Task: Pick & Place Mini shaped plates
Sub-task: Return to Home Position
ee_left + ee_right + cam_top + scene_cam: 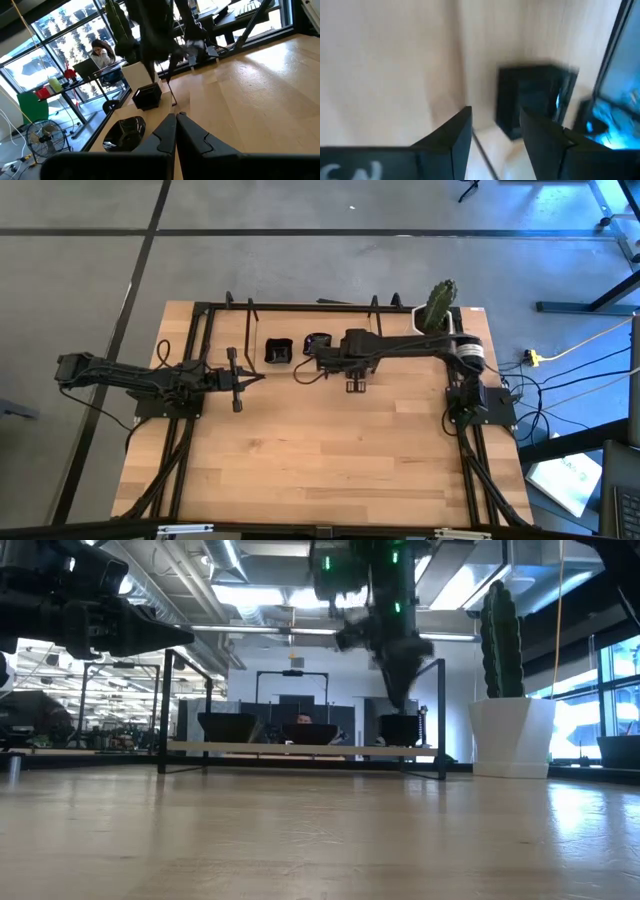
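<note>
If swung sideways before rising, could clip the square plate stack [400, 728] on the shelf [300, 748], right of centre in the low view, and topple it. Right hand [495, 114]: just above that stack, fingers moderately apart, holding nothing. Left hand [176, 116]: pressed closed, empty, left of centre in the high view.

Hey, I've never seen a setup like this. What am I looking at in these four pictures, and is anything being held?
Two dark robot arms work at a wooden table. One picture looks down from above, one looks level across the tabletop, and two come from cameras on the wrists. Stacks of tiny black plates sit on a low shelf beside a potted cactus. The left gripper is shut and the right gripper open near the stacks; both hold nothing.
</note>
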